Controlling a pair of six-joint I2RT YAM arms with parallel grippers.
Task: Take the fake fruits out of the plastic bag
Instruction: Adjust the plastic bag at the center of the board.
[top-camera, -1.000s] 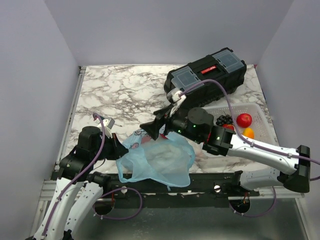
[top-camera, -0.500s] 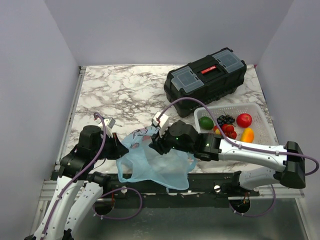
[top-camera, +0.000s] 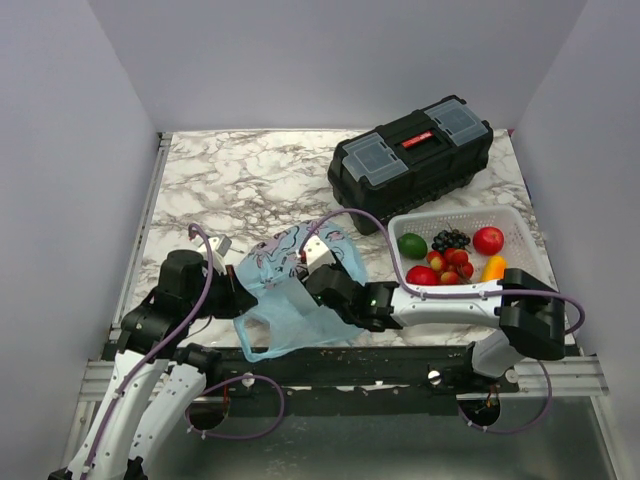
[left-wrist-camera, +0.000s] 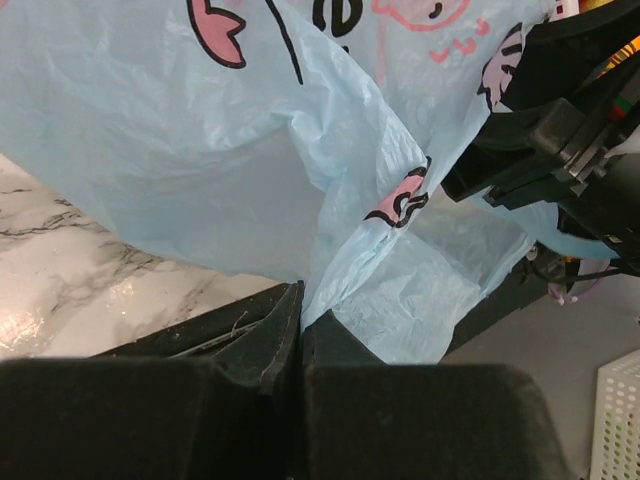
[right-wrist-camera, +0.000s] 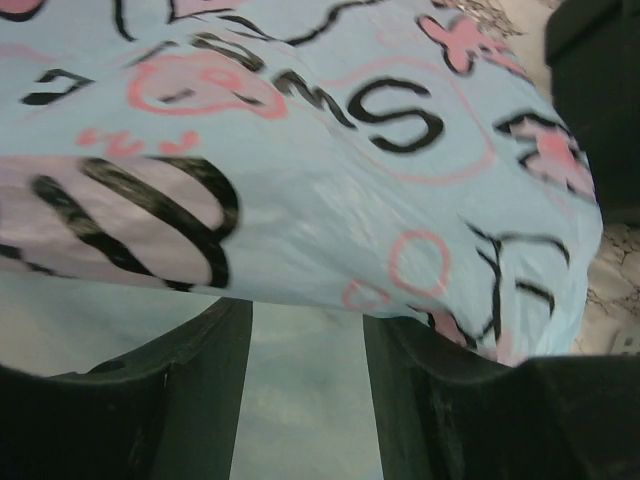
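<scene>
The light-blue plastic bag (top-camera: 285, 310) with pink and dark prints lies near the table's front edge, its upper layer raised. My left gripper (top-camera: 238, 290) is shut on a fold of the plastic bag (left-wrist-camera: 250, 150) at its left side, jaws pressed together (left-wrist-camera: 300, 315). My right gripper (right-wrist-camera: 305, 310) is at the bag's right side with its fingers apart. Only pale film shows in the gap, and the printed layer of the plastic bag (right-wrist-camera: 300, 150) drapes over the fingertips. The fake fruits lie in the white basket: a green one (top-camera: 412, 245), dark grapes (top-camera: 450, 239) and a red one (top-camera: 488, 240).
The white mesh basket (top-camera: 470, 215) stands at the right. It also holds cherries (top-camera: 458, 258) and a yellow-orange fruit (top-camera: 494, 269). A black toolbox (top-camera: 410, 152) sits behind it. The right arm (top-camera: 450, 298) stretches low across the front of the table.
The right arm dropped low and pushed left into the bag. Its jaws narrowed from wide open. The bag's upper layer rose and bulged toward the back. The left gripper stayed put.
</scene>
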